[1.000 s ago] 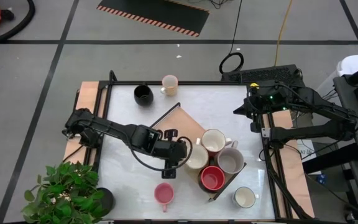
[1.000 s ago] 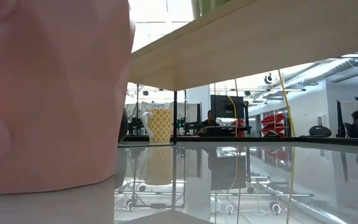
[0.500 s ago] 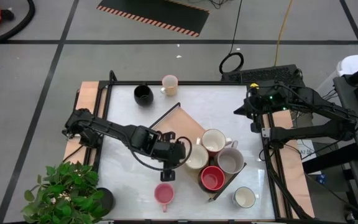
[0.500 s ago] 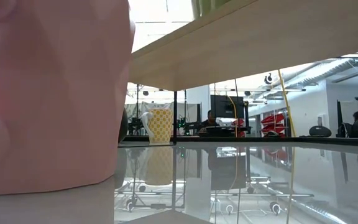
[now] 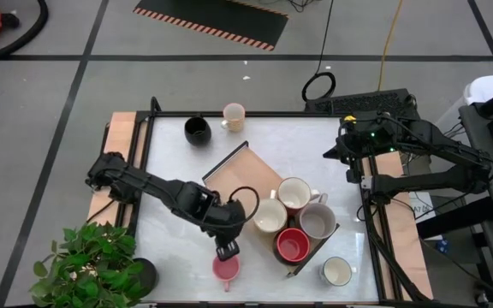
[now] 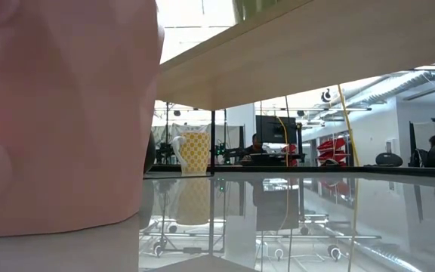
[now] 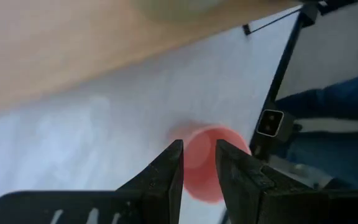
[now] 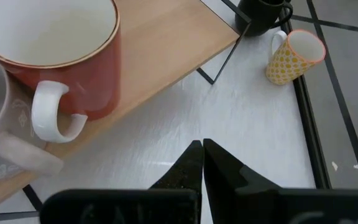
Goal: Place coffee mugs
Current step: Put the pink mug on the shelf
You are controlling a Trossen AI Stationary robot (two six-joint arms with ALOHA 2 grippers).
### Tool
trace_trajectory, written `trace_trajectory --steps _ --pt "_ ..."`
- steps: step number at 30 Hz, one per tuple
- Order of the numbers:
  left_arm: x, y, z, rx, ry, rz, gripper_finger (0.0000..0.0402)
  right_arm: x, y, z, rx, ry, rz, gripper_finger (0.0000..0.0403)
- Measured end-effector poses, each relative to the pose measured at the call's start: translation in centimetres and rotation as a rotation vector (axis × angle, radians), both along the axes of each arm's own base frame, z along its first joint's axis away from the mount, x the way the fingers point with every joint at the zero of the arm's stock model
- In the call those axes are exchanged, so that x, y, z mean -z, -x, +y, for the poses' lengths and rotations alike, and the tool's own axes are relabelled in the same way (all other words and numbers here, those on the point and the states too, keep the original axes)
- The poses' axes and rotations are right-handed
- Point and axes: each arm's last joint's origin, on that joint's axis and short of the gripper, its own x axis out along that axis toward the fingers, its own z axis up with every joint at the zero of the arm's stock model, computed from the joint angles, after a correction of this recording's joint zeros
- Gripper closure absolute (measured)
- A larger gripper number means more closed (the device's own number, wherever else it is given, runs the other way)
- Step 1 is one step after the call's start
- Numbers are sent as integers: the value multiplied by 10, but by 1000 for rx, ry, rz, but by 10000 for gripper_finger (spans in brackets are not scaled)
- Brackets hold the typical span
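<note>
1. Pale, glossy bench (image 5: 178, 158) seen from above, a long wooden tray (image 5: 251, 175) lying aslant on it; four round mugs cluster at the tray's end, cream mug (image 5: 270, 216), white mug (image 5: 294, 194), grey mug (image 5: 317, 222), red mug (image 5: 293, 245); the left gripper (image 5: 226, 251) hangs just over a pink mug (image 5: 226, 269) near the front edge; a black mug (image 5: 197, 130) and a yellow-patterned mug (image 5: 234, 115) stand at the far edge; the right gripper (image 5: 349, 171) waits at the right rim.
2. Low view: a smooth pink ceramic wall (image 6: 59, 113) fills the left; the tray's wooden underside (image 6: 316, 53) slants above.
3. Left wrist: dark fingers (image 7: 169, 171) slightly parted, gripping nothing, over the pink mug (image 7: 207, 158).
4. Right wrist: fingers (image 8: 191, 163) clenched together, empty.
</note>
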Motion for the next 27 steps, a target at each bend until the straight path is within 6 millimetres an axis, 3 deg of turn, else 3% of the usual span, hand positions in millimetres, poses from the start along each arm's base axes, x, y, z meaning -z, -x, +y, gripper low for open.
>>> trace_trajectory --steps 6,11,20,27 --pt "3 10 -3 -263 80 148 305 0 0 0 -7 8 1 403" --pt "8 14 -4 -365 213 291 294 0 0 0 -36 38 4 403" --pt "49 13 -13 -474 353 440 197 0 0 0 -35 37 4 403" --pt "70 12 -20 -556 351 406 142 0 0 0 -35 35 4 403"
